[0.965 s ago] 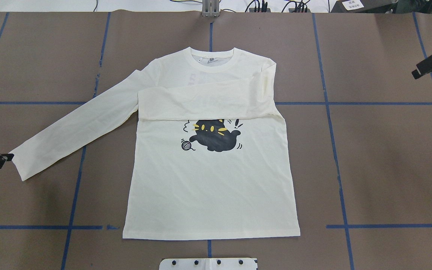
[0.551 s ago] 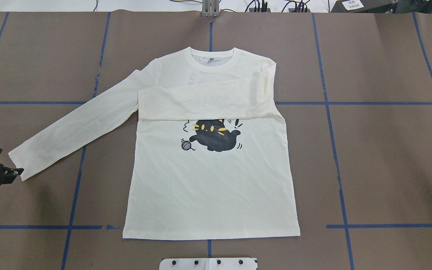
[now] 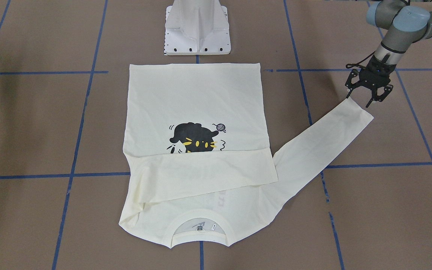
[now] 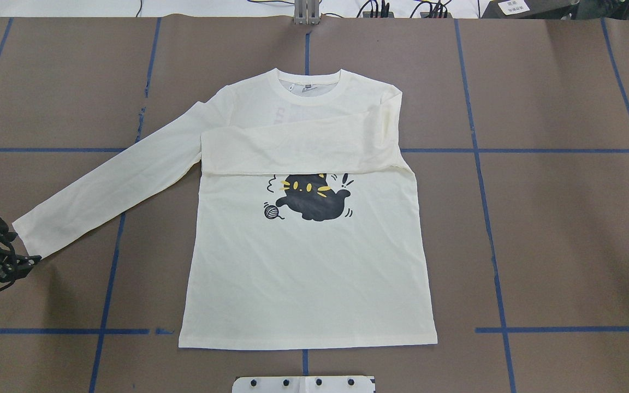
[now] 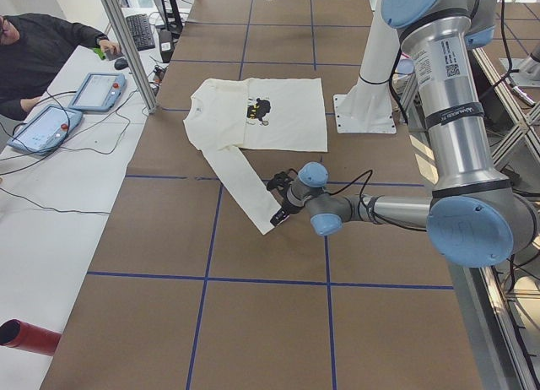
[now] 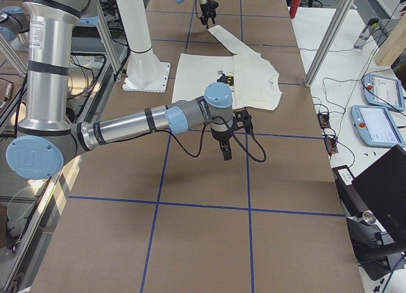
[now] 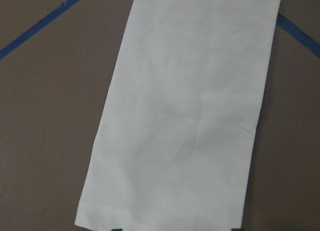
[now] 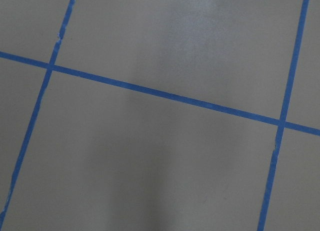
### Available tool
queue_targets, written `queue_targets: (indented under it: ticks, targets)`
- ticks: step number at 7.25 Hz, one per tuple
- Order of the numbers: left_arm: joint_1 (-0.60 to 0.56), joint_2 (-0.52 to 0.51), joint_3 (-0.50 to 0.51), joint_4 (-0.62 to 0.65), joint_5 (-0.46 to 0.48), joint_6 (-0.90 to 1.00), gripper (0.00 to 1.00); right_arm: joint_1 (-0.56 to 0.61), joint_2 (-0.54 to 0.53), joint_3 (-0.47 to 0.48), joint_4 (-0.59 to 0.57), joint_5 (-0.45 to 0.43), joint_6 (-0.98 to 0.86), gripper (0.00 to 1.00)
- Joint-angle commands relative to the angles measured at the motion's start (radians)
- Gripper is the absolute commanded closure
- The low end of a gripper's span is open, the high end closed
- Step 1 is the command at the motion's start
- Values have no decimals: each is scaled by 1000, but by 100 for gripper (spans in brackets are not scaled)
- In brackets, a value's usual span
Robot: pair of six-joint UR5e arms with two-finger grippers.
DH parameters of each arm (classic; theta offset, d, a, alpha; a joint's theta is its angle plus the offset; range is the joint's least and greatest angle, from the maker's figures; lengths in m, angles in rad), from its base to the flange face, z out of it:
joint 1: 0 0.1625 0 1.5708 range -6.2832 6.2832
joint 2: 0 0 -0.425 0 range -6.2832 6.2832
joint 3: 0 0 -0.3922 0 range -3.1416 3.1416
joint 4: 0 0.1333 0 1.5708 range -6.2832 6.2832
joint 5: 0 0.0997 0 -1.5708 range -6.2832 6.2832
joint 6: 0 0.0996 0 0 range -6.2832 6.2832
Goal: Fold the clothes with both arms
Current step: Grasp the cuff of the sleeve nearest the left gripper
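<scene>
Exterior front-facing view has the left gripper [image 3: 358, 101] down at the table [image 3: 369, 210], fingers spread wide, one tip right at the cuff corner of the outstretched sleeve [image 3: 321, 146] and nothing pinched. That sleeve runs back to the cream T-shirt [image 3: 193, 97], which lies flat with the cat print up, its other sleeve folded across the chest and its hem toward the white pedestal [image 3: 198, 30]. Well away from the shirt, the right gripper [image 6: 226, 152] hangs over bare table; it's wide open.

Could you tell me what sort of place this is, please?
Probably a robotics lab workcell: a left arm and right arm at a table gridded with blue tape, with teach pendants on the side bench.
</scene>
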Motion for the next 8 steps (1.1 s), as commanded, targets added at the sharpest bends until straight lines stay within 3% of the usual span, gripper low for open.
queue_targets:
  ticks: [1,3,4,5,6,7,8]
  targets:
    - [20,-1,1,-2,2,0,21,2,-5,0,0,-2,0,0]
    - [31,-1,2,-1,5,0,22,2,-11,0,0,-3,0,0]
    - [31,-1,2,-1,14,0,34,2,-11,0,0,-3,0,0]
    - [31,-1,4,-1,15,0,56,2,-11,0,2,-3,0,0]
    - [31,-1,4,-2,15,0,85,2,-11,0,0,-5,0,0]
    - [31,-1,2,-4,16,0,100,2,-9,0,0,-3,0,0]
    - [31,-1,-2,-4,16,0,100,2,-9,0,0,-3,0,0]
